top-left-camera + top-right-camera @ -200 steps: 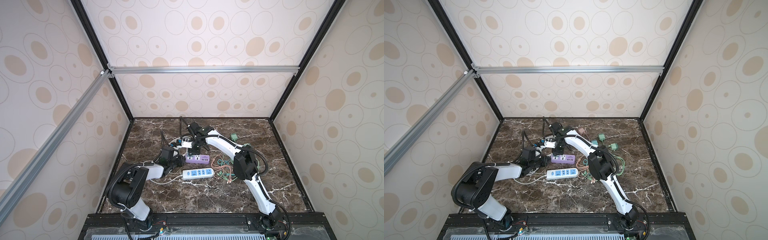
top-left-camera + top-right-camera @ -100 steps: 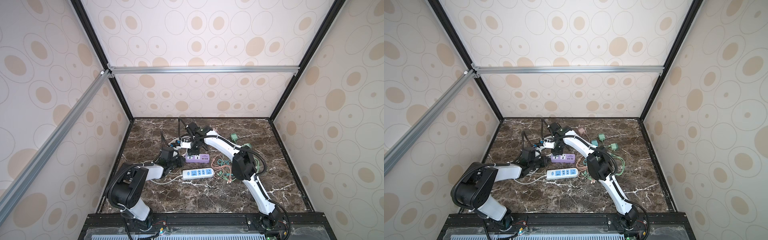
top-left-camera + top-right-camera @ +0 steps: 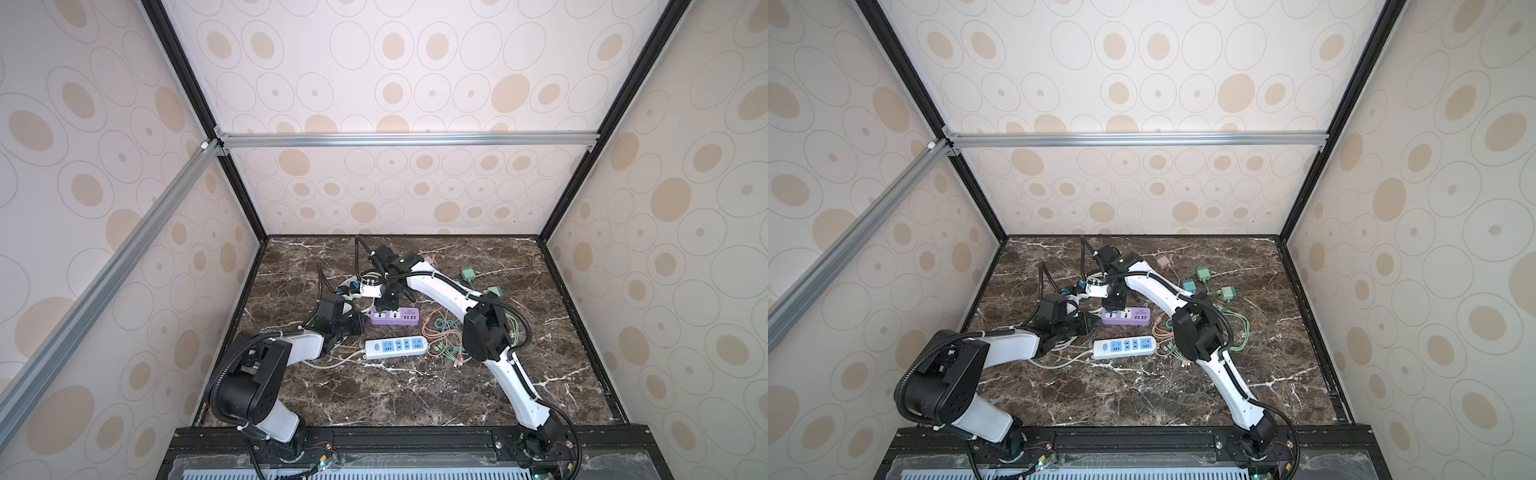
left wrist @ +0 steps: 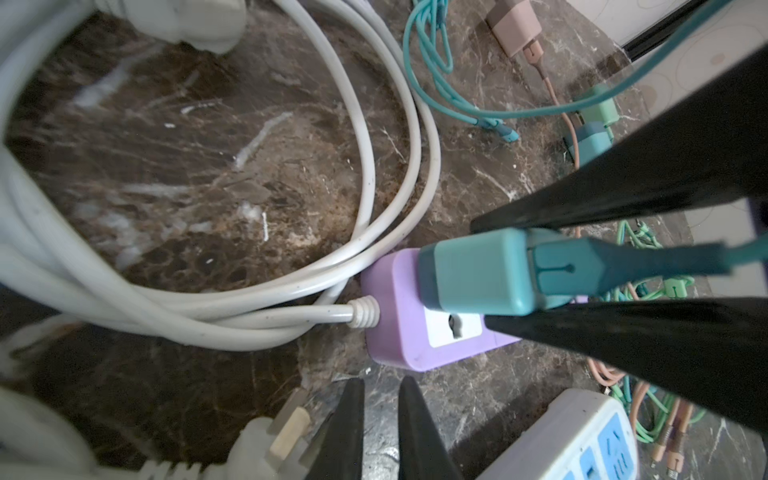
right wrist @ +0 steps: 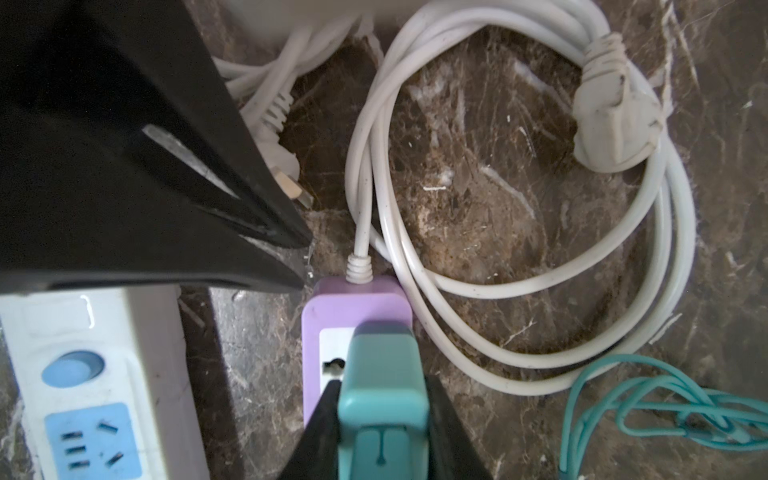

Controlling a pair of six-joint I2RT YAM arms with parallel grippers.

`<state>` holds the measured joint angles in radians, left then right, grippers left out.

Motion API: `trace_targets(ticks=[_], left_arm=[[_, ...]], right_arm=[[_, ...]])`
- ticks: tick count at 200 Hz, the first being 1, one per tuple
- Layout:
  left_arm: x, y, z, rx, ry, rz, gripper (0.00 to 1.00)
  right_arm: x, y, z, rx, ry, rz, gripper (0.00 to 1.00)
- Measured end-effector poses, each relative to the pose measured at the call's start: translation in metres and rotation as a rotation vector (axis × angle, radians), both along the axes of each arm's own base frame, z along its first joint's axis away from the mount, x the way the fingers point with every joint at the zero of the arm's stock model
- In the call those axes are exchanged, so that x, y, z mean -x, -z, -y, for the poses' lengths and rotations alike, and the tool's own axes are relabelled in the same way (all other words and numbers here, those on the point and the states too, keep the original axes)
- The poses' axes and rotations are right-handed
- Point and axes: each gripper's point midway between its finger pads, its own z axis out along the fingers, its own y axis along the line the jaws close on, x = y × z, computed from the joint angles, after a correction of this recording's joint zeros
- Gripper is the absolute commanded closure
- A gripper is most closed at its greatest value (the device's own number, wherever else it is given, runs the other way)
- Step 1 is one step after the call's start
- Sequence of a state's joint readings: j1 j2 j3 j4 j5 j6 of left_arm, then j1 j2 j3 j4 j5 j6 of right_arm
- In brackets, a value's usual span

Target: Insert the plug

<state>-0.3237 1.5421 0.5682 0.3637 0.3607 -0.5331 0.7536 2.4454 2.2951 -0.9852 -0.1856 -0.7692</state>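
My right gripper [image 5: 382,384] is shut on a teal plug [image 5: 384,374] with a teal cable. The plug [image 4: 478,270] stands end-on against the white socket face at the cord end of the purple power strip [image 4: 390,332]. Its prongs are hidden, so how deep they sit cannot be told. My left gripper [image 4: 381,382] lies low on the marble just off that same end of the strip [image 3: 395,316]. Its fingers are shut to a thin slit with nothing between them. In both top views the right gripper is over the strip's cord end and the left is just off it to the left.
A white power strip [image 3: 396,347] lies in front of the purple one. Its white plug [image 4: 274,440] rests beside my left fingers. A coiled white cord [image 5: 582,249] lies behind. Green and pink chargers [image 3: 1202,274] and tangled thin cables [image 3: 444,336] lie to the right.
The right arm's elbow has shifted slightly left. Both grippers stay at the purple strip, and the plug is still held.
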Motion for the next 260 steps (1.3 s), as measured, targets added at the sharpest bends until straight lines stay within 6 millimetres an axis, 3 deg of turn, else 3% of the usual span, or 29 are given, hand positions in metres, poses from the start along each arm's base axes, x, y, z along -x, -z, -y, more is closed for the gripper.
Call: trace_targets(ticks=[96, 131, 260], left_arm=[[-0.002, -0.045, -0.003, 0.028, 0.001, 0.112, 0.71], [0.008, -0.063, 0.008, 0.050, 0.076, 0.165, 0.68], [0.037, -0.077, 0.001, 0.050, 0.088, 0.173, 0.56]], right_arm=[[0.001, 0.000, -0.001, -0.004, -0.006, -0.007, 0.96], [0.000, 0.000, -0.001, -0.004, 0.008, -0.006, 0.93], [0.001, -0.002, -0.002, -0.024, 0.066, -0.034, 0.74]])
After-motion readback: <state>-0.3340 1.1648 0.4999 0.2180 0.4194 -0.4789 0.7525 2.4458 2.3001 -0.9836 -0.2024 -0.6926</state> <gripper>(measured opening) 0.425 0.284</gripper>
